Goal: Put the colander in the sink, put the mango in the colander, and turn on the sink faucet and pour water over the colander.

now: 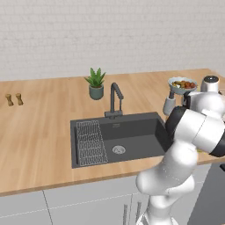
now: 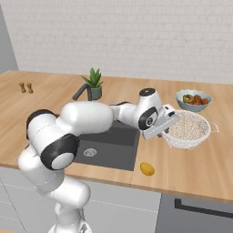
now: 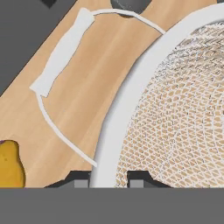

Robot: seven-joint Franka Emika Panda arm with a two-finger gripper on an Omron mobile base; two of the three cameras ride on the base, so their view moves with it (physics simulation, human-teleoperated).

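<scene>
- One worktop (image 1: pixel 44 114) carries everything you see here, a long wooden run against a pale brick wall, with the sink (image 1: pixel 132 132) sunk into it, dark, dry and bare but for its wire rack (image 1: pixel 90 143) and steel drain (image 1: pixel 118 149).
- You have the arm reaching to the right of the basin, where the colander (image 2: pixel 187 129) sits on the wood, well apart from the sink it is meant for.
- Your gripper (image 3: pixel 108 178) is open around the colander's white rim: in the hand view one finger stands outside the rim and the other inside, against the mesh.
- Judge the colander light and stiff, an airy perforated bowl; a pinch on the rim will likely carry it, though it may tip away from the hold. The thin side handle (image 3: pixel 61 52) beside your gripper looks a narrower, less sure purchase.
- You will find the sink faucet (image 1: pixel 115 99) behind the basin, no water running.
- Behind the colander stands the grey-blue fruit bowl (image 2: pixel 193 100); leave it.
- Your mango (image 2: pixel 146 169) lies near the counter's front edge, between sink and colander. Expect it smooth, rounded and apt to roll; take it across its narrow middle.
</scene>
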